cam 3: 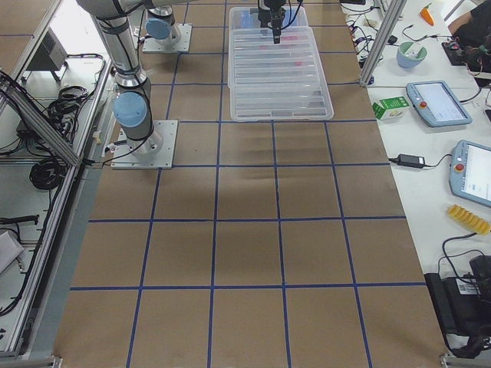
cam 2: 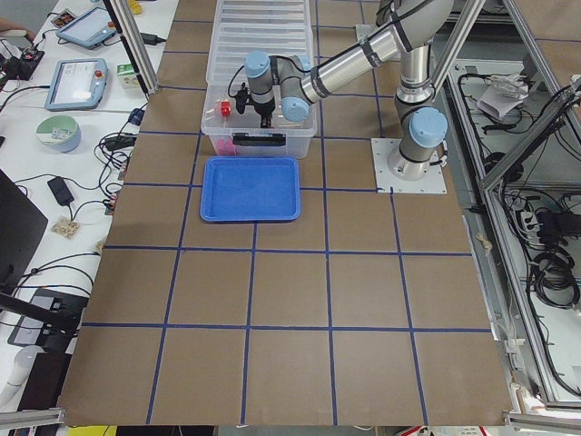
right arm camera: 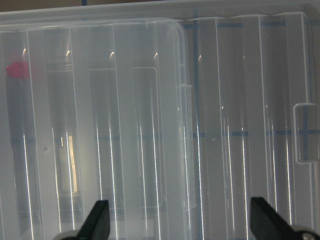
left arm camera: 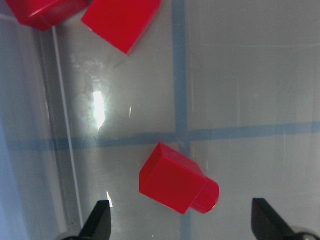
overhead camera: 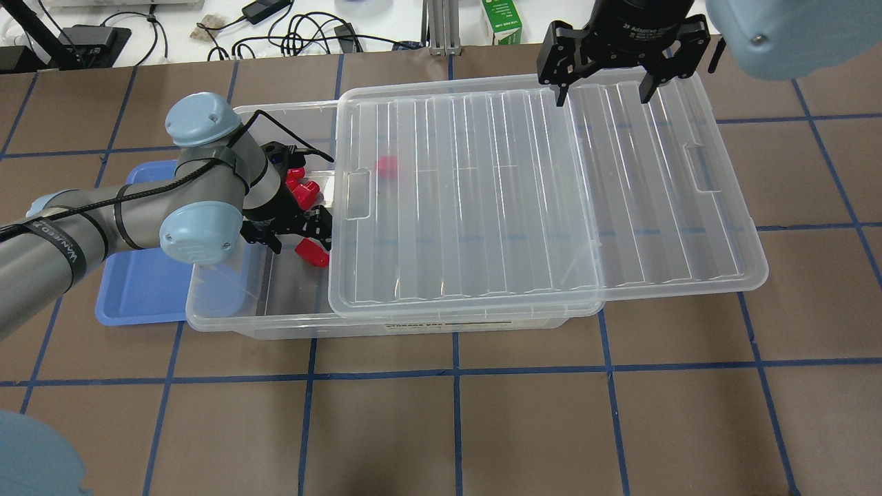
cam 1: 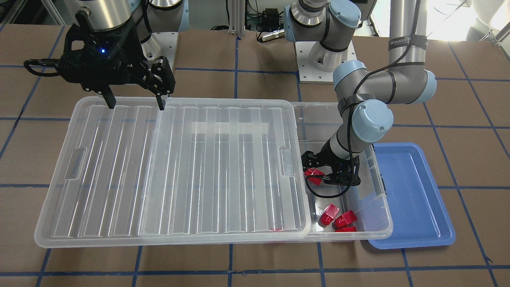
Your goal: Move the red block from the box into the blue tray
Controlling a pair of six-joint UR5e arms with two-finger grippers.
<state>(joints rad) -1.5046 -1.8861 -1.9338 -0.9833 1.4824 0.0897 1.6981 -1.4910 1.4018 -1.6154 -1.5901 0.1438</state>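
Overhead exterior view: the box [overhead camera: 262,322] is seen on the table [overhead camera: 455,427] with its lid [overhead camera: 537,207] offset toward 3 o'clock, so that only the end at 9 o'clock is uncovered. The left gripper [left arm camera: 181,217] is found inside that uncovered end, pointing down at the box floor. In the left wrist view its fingertips [left arm camera: 100,220] are seen set wide apart, and nothing is clamped between them. The red block [left arm camera: 175,182] is seen lying on the floor between and just ahead of the fingertips. It is touched by neither, and its stub is turned toward 4 o'clock.

Other blocks [cam 1: 336,217] are seen in the same uncovered end. In the front-facing view 3 of them are clustered close together at 5 o'clock from the left gripper, well apart from the red block. 1 more is made out, blurred, through the lid in the overhead view, at 2 o'clock from the left gripper.

The tray [overhead camera: 138,289] is seen on the table just beside the box's end at 9 o'clock. Part of it is hidden by the left arm.

The right gripper [overhead camera: 601,89] is seen over the lid's far edge, at 1 o'clock in the overhead view, with its jaws spread apart. Its tips do not touch the lid.
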